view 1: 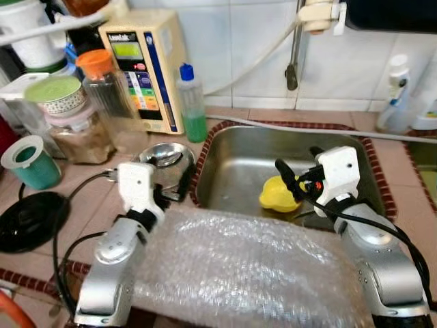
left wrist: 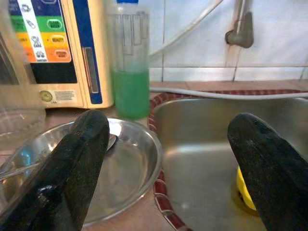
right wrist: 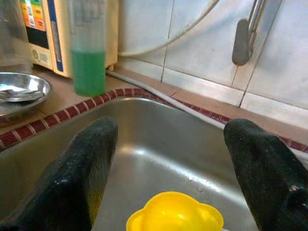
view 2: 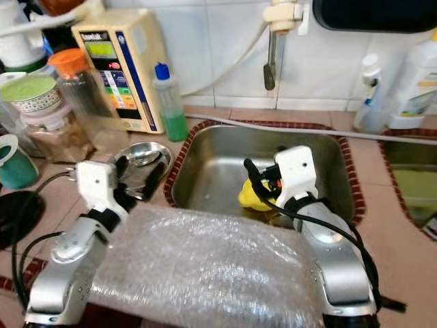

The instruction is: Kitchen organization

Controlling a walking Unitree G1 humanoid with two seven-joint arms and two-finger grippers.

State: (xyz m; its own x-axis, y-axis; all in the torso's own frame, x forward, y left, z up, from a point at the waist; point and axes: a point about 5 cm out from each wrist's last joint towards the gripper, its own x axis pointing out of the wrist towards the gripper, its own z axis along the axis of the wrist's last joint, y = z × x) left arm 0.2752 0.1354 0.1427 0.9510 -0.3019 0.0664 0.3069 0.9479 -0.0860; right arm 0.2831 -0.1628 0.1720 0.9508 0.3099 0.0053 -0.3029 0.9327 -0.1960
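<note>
A yellow cup (view 1: 278, 195) lies in the steel sink (view 1: 232, 171), near the drain. The right gripper (right wrist: 168, 163) hangs just above it, fingers spread wide, not touching it. The left gripper (left wrist: 168, 159), also spread, is over the counter at the sink's left rim, above a steel dish (view 1: 162, 158) holding what looks like a spoon. Behind the dish stand a bottle (view 1: 192, 102) of green liquid and a beige appliance (view 1: 145, 68). Bubble wrap (view 1: 252, 270) lies between the arms.
</note>
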